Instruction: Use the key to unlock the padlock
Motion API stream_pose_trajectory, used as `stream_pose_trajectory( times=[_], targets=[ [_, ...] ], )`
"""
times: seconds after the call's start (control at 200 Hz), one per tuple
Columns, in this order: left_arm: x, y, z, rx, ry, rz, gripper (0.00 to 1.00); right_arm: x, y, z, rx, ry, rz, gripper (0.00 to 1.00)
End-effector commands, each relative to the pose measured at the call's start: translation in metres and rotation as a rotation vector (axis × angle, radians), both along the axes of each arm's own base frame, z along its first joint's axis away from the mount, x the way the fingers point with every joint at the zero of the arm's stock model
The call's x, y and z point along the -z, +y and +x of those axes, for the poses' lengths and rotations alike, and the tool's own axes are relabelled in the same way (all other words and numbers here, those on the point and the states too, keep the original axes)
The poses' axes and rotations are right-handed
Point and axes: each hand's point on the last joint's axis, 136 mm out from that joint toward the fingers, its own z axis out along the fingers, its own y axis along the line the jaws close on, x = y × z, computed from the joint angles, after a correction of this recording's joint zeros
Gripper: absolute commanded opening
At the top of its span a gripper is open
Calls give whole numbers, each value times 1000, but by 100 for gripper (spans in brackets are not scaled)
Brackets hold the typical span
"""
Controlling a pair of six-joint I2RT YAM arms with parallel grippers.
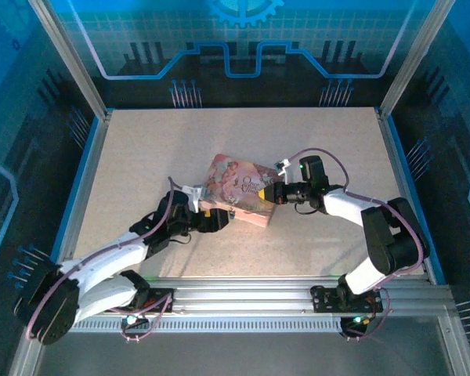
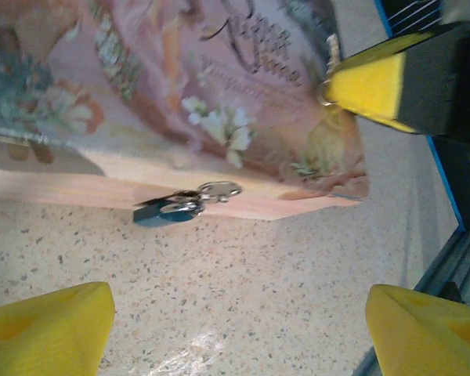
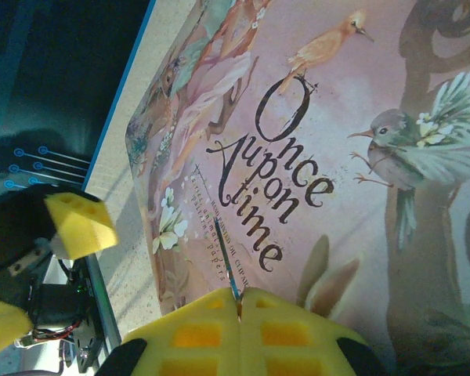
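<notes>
Evidently the padlock [image 2: 168,210] hung from the hasp on the near wall of the pink tin [image 2: 219,94]. With its fingers apart, the left pincer [image 2: 235,329] needed to steady it first; the right pincer [image 3: 239,301], clamped on the key [image 3: 225,262], needed slow, square alignment.

Left arm reaches low from 7 o'clock toward centre, left gripper [image 1: 217,222] spread wide. Right arm, elbow at 4 o'clock, points toward 9 o'clock, right gripper [image 1: 264,193] pinching the key [image 3: 229,276].
</notes>
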Motion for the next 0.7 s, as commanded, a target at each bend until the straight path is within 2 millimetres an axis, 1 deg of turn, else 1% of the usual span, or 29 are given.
stream_pose_trajectory(
  times=[0.0,0.06,0.15,0.285,0.46,0.695],
  targets=[
    [0,-14,6,13,-20,-78,84,43,-18,-13,66,131,-102,0],
    [7,-18,7,23,-18,-84,84,43,-18,-13,65,131,-101,0],
    [18,-20,11,23,-26,-79,81,42,-18,-13,66,129,-102,0],
    [27,-19,19,7,-72,-73,80,41,-18,-14,63,126,-102,0],
    [32,-24,24,21,-97,-84,77,39,-17,-13,62,121,-100,0],
    [38,-25,26,26,-116,-73,75,39,-17,-13,62,119,-100,1]
  ],
)
